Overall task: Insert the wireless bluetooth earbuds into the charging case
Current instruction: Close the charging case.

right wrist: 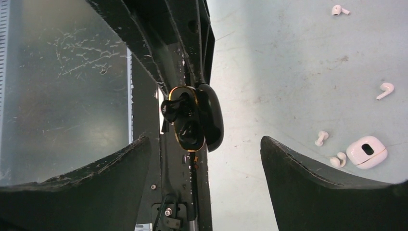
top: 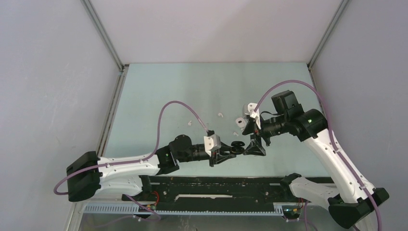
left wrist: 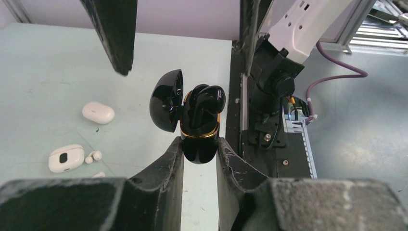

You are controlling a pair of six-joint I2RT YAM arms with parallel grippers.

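My left pincer [left wrist: 198, 143] clamps the open black case [left wrist: 199, 154], one black earbud sticking out; my right pincer [right wrist: 204, 144] stands spread; white earbuds [right wrist: 385, 90] await on the desk [right wrist: 288, 57].

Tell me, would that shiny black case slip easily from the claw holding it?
Probably slippery: the black charging case is glossy and rounded, pinched only at its base by the left gripper. Its lid stands open to one side, so a nudge might swing it shut.
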